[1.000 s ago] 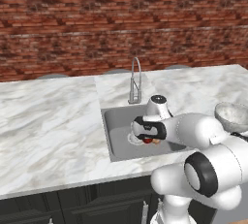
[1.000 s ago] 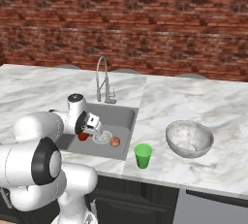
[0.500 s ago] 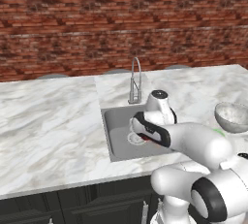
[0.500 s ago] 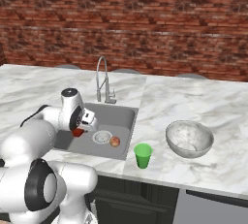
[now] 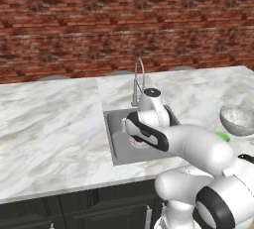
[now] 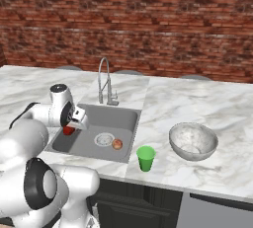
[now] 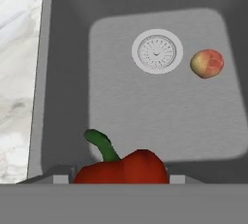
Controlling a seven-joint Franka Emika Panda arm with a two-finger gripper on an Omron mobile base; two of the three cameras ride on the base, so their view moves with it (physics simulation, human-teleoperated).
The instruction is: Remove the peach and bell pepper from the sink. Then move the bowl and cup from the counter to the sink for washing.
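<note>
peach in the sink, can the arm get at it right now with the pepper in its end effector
Probably not yet. The end effector looks shut on the pepper. The peach lies bare on the sink floor beside the drain, nothing over it.

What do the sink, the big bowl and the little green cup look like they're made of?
The sink looks like brushed steel: flat matte grey, with a round metal drain. The bowl seems metal too, silvery-grey outside, though its mottled whitish inside leaves that open. The cup looks like plastic: a uniform bright green with no shine or pattern.
</note>
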